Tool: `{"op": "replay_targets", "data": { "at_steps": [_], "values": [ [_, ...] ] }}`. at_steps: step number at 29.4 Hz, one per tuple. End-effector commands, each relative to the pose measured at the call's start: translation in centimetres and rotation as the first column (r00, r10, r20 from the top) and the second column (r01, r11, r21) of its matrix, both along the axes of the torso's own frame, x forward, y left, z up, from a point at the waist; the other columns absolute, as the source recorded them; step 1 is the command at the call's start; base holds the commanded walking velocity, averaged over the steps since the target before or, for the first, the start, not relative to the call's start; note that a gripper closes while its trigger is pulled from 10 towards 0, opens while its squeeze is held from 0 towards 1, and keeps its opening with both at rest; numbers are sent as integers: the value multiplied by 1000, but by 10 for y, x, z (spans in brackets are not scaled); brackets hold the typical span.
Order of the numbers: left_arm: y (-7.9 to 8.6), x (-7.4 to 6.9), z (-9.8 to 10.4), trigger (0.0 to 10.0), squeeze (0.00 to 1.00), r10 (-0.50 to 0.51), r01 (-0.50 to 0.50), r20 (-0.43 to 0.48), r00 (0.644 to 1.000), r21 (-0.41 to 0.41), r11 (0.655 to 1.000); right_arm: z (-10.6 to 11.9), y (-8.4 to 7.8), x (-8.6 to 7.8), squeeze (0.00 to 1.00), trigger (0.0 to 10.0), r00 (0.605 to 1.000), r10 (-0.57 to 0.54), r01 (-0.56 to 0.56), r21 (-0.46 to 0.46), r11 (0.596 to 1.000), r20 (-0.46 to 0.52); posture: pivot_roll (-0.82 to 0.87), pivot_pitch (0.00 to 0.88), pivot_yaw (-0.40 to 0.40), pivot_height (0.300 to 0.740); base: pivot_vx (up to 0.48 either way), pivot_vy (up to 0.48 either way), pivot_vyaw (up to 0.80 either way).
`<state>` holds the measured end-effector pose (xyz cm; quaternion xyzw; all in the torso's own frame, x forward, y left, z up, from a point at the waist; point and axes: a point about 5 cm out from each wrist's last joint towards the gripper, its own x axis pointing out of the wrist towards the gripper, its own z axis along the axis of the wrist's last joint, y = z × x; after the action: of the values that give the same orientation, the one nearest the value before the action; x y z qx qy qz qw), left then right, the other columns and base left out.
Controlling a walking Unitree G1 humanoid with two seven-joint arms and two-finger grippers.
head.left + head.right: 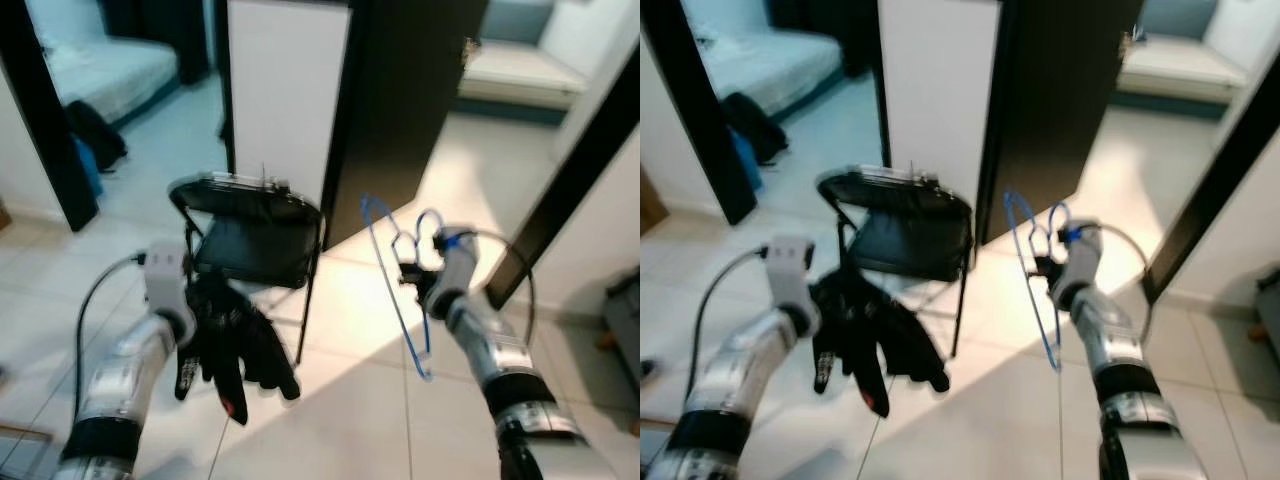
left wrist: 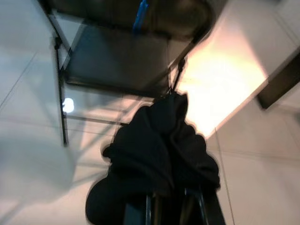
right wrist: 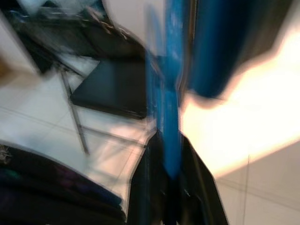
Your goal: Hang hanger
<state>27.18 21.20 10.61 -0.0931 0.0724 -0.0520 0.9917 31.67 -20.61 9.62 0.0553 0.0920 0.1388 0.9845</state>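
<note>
Thin blue wire hanger in right claw

A black folding chair is standing on pale floor tiles, sunlight is falling beside it, and a white wall is rising behind

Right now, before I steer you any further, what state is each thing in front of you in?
Blue wire hanger: held up off the floor, hanging from the right gripper.
Black garment: dangling from the left gripper, bunched, not on the hanger.
Black folding chair: unfolded, upright on the tiles, seat bare.
Dark door: standing open.
</note>
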Motion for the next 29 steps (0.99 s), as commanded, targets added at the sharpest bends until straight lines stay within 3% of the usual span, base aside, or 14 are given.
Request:
{"op": "replay_targets", "data": {
  "at_steps": [1, 2, 4, 8, 16, 21, 26, 29],
  "values": [
    [-12, -13, 22, 10000, 0, -34, 38, 101, 994, -39, 999, 11, 7, -11, 0, 10000, 998, 45, -46, 23, 999, 53, 44, 0, -52, 740, 0, 0, -800],
    [-18, -25, 23, 10000, 0, -43, 52, 125, 991, -72, 996, 10, 5, -17, 0, 10000, 997, 29, -32, 39, 999, 66, 39, 0, -46, 740, 0, 0, -800],
    [-21, -30, 21, 10000, 0, -42, 53, 132, 990, -83, 995, 9, 2, -18, 0, 10000, 998, 6, -10, 64, 998, 62, 38, 0, -41, 740, 0, 0, -800],
    [-22, -25, 15, 10000, 0, -42, 62, 151, 988, -130, 990, 4, 5, -16, 0, 10000, 999, 15, -19, 89, 996, 53, 22, 0, -34, 740, 0, 0, -800],
    [-24, -17, 9, 10000, 0, -61, 81, 149, 987, -129, 988, 0, 8, -19, 0, 10000, 998, 29, -35, 117, 992, 51, 7, 0, -14, 740, 0, 0, -800],
    [-17, -34, 12, 10000, 0, -54, 74, 121, 991, -164, 984, 6, 12, -29, 0, 10000, 999, 45, -49, 178, 983, 30, 35, 0, -40, 740, 0, 0, -800],
    [-17, -42, 15, 10000, 0, -32, 54, 122, 992, -177, 983, 8, 13, -32, 0, 10000, 998, 56, -59, 170, 984, 22, 39, 0, -54, 740, 0, 0, -800],
    [-19, -39, 15, 10000, 0, -25, 48, 121, 992, -189, 981, 10, 14, -31, 0, 10000, 998, 63, -65, 164, 984, 17, 19, 0, -53, 740, 0, 0, -800]
  ]
}}
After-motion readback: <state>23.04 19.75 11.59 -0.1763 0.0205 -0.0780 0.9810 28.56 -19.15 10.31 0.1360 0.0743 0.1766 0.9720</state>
